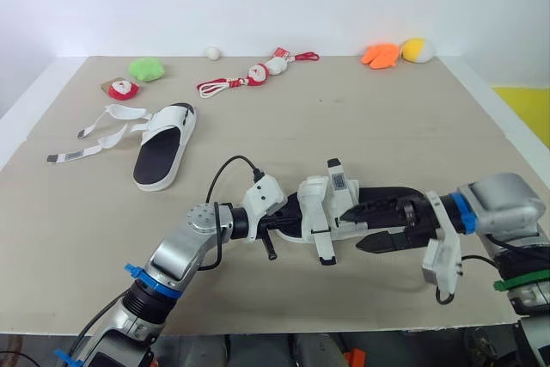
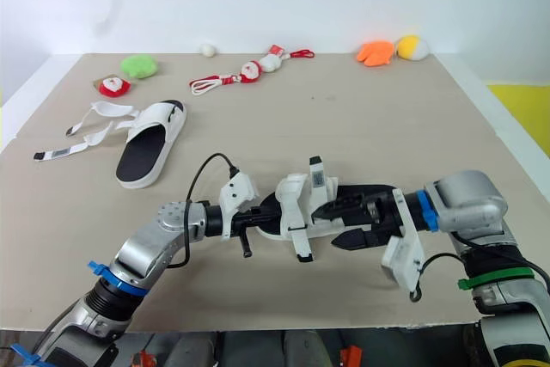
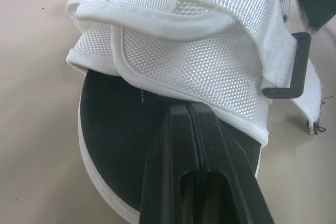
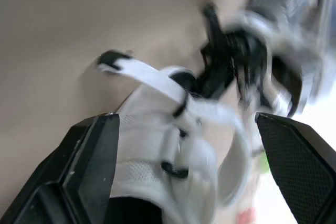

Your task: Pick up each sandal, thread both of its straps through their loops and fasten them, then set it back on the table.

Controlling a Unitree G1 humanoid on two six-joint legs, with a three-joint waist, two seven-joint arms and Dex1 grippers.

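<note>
**Table** (image 1: 361,126): beige top, carries every item below. All places are given from the held sandal.

**Held sandal** (image 1: 316,209): white woven upper over a black footbed, near the table's front edge at the middle, set crosswise between the two grippers. A strap end sticks up from the upper. A black buckle loop (image 3: 294,66) sits at the side of the upper.

**Second sandal** (image 1: 163,154): same make, flat on the table, well beyond the held sandal and to the left. Its two loose straps (image 1: 107,126) lie spread out, unfastened.

**Right gripper** (image 1: 357,229): at the held sandal's right end. Fingers stand wide apart, with nothing between them yet.

**Left gripper** (image 3: 188,111): at the held sandal's left end. Fingers are pressed together, lying over the black footbed with tips at the edge of the white upper. Whether they pinch the fabric cannot be told.

**Santa dolls with red cord** (image 1: 258,73): far beyond the held sandal, slightly left.

**Orange plush** (image 1: 381,54): far beyond, to the right.

**Yellow plush** (image 1: 418,49): touching the orange plush.

**Green plush** (image 1: 147,68): far beyond, well left.

**Red-and-white toy** (image 1: 121,89): just beside the green plush.

**White ball** (image 1: 212,52): far beyond, left.
</note>
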